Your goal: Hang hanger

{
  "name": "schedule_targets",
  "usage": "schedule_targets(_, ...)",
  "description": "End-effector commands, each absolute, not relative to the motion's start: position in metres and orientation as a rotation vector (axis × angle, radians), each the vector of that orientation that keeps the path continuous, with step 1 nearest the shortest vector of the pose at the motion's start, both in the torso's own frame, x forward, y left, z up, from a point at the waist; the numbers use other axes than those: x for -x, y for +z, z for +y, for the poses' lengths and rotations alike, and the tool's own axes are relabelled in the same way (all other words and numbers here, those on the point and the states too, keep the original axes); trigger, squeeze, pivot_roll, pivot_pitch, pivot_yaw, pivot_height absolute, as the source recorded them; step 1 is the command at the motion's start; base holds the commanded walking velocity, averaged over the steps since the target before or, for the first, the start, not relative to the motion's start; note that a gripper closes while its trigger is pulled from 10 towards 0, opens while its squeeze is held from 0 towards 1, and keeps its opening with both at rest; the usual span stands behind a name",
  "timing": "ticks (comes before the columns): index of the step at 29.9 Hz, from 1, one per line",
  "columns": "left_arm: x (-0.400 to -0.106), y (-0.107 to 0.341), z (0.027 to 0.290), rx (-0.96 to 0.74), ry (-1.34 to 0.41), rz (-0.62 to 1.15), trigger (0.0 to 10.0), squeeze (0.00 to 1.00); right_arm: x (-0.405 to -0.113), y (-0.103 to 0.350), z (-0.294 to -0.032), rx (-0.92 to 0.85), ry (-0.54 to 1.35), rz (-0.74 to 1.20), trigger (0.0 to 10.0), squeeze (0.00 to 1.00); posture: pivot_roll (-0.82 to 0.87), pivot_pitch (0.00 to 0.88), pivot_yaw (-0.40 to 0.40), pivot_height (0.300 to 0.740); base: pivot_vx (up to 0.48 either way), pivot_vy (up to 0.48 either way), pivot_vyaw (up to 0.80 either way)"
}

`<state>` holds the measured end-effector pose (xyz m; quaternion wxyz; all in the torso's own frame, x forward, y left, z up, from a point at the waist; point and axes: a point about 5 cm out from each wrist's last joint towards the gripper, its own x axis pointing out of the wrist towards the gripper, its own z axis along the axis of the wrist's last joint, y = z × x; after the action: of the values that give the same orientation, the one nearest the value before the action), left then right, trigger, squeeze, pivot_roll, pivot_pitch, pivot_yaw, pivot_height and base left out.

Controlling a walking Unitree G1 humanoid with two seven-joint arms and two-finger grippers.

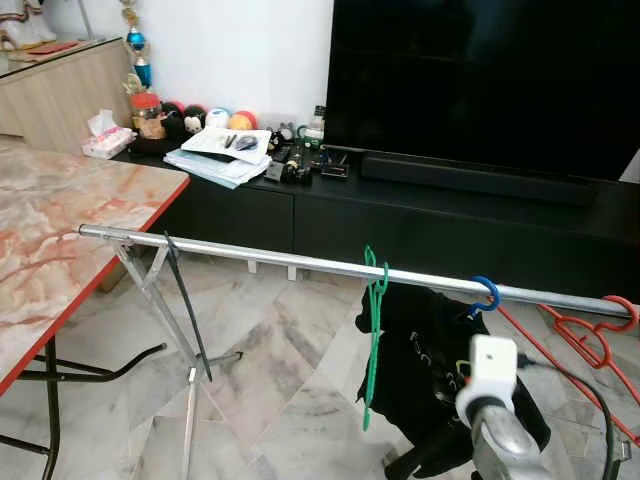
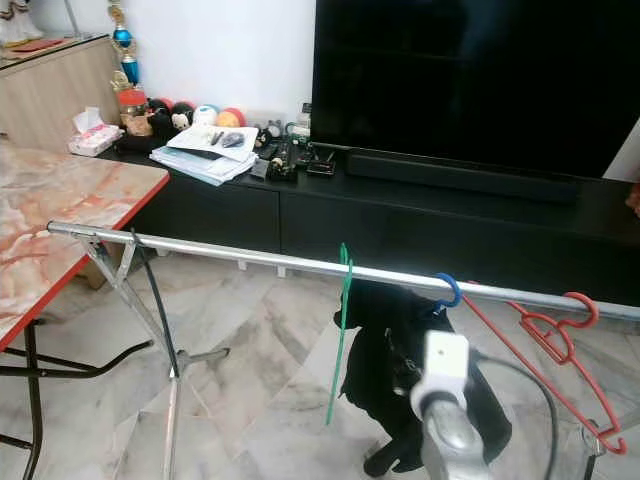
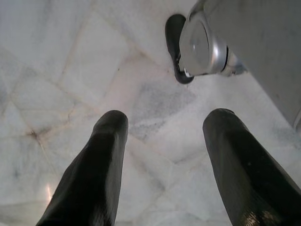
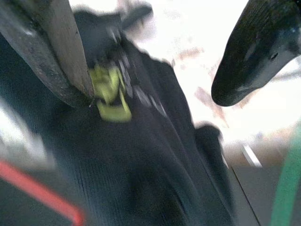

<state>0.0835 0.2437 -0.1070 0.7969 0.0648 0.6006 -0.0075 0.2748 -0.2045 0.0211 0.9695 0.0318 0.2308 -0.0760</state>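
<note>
Blue hanger [image 1: 484, 296] with black garment [image 1: 420, 370] hooked on rail [image 1: 300, 262], at 5 o'clock. Right gripper [image 4: 155, 61] spread beside garment; left gripper [image 3: 164, 160] spread over floor [image 3: 61, 70].

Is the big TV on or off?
Off, it looks like. The TV screen is all black, with no picture showing, only faint reflections.
</note>
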Motion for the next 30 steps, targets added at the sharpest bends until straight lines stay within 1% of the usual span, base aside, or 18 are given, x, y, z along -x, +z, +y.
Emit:
schedule_targets(1,-0.079,-0.108,0.242,-0.153,-0.028,1.311,10.0,0.00,-0.272,0.011,-0.207,-0.076,-0.148,0.502,10.0,0.00,0.12,0.000,-0.051,0.740,0.000,0.000,0.00)
schedule_targets(4,-0.079,-0.109,0.242,-0.156,-0.032,1.313,10.0,0.00,-0.261,-0.014,-0.202,-0.091,-0.101,0.620,10.0,0.00,0.13,0.000,-0.052,0.740,0.000,0.000,0.00)
schedule_targets(5,-0.078,-0.109,0.242,-0.157,-0.034,1.313,10.0,0.00,-0.253,-0.025,-0.204,-0.271,-0.154,0.648,10.0,0.00,0.13,0.000,-0.054,0.740,0.000,0.000,0.00)
schedule_targets(6,-0.078,-0.109,0.242,-0.157,-0.034,1.313,10.0,0.00,-0.253,-0.025,-0.204,-0.271,-0.154,0.648,10.0,0.00,0.13,0.000,-0.054,0.740,0.000,0.000,0.00)
schedule_targets(7,-0.078,-0.109,0.241,-0.159,-0.034,1.312,10.0,0.00,-0.249,-0.031,-0.208,-0.279,-0.196,0.674,10.0,0.00,0.13,0.000,-0.056,0.740,0.000,0.000,0.00)
schedule_targets(8,-0.078,-0.109,0.241,-0.158,-0.033,1.310,10.0,0.00,-0.244,-0.036,-0.217,-0.359,-0.273,0.691,10.0,0.00,0.15,0.000,-0.057,0.740,0.000,0.000,0.00)
schedule_targets(9,-0.078,-0.109,0.241,-0.157,-0.032,1.309,10.0,0.00,-0.243,-0.037,-0.221,-0.431,-0.307,0.683,10.0,0.00,0.15,0.000,-0.057,0.740,0.000,0.000,0.00)
schedule_targets(11,-0.078,-0.109,0.241,-0.149,-0.020,1.302,10.0,0.00,-0.240,-0.040,-0.224,-0.440,-0.307,0.688,10.0,0.00,0.13,0.000,-0.053,0.740,0.000,0.000,0.00)
schedule_targets(14,-0.078,-0.109,0.242,-0.147,0.000,1.296,10.0,0.00,-0.229,-0.049,-0.223,-0.270,-0.235,0.767,10.0,0.00,0.13,0.000,-0.053,0.740,0.000,0.000,0.00)
schedule_targets(15,-0.078,-0.109,0.242,-0.147,0.000,1.296,10.0,0.00,-0.229,-0.049,-0.223,-0.270,-0.235,0.767,10.0,0.00,0.13,0.000,-0.053,0.740,0.000,0.000,0.00)
schedule_targets(17,-0.078,-0.108,0.244,-0.143,0.035,1.289,10.0,0.00,-0.212,-0.063,-0.218,-0.166,-0.172,0.857,10.0,0.00,0.13,0.000,-0.054,0.740,0.000,0.000,0.00)
schedule_targets(18,-0.078,-0.108,0.244,-0.143,0.035,1.289,10.0,0.00,-0.212,-0.063,-0.218,-0.166,-0.172,0.857,10.0,0.00,0.13,0.000,-0.054,0.740,0.000,0.000,0.00)
schedule_targets(19,-0.079,-0.108,0.245,-0.149,0.053,1.278,10.0,0.00,-0.196,-0.073,-0.214,-0.074,-0.123,0.932,10.0,0.00,0.13,0.000,-0.050,0.740,0.000,0.000,0.00)
schedule_targets(20,-0.080,-0.108,0.246,-0.151,0.061,1.275,10.0,0.00,-0.190,-0.077,-0.212,-0.037,-0.103,0.962,10.0,0.00,0.14,0.000,-0.050,0.740,0.000,0.000,0.00)
schedule_targets(21,-0.080,-0.108,0.246,-0.151,0.061,1.275,10.0,0.00,-0.190,-0.077,-0.212,-0.037,-0.103,0.962,10.0,0.00,0.14,0.000,-0.050,0.740,0.000,0.000,0.00)
schedule_targets(22,-0.080,-0.107,0.246,-0.151,0.063,1.273,10.0,0.00,-0.178,-0.084,-0.210,0.008,-0.085,1.026,10.0,0.00,0.15,0.000,-0.052,0.740,0.000,0.000,0.00)
schedule_targets(26,-0.082,-0.107,0.246,-0.162,0.057,1.269,10.0,0.00,-0.170,-0.088,-0.208,0.068,-0.089,1.066,10.0,0.00,0.15,0.000,-0.051,0.740,0.000,0.000,0.00)
schedule_targets(30,-0.082,-0.107,0.247,-0.176,0.053,1.270,10.0,0.00,-0.170,-0.088,-0.208,0.000,-0.139,1.043,10.0,0.00,0.13,0.000,-0.033,0.740,0.000,0.000,0.00)
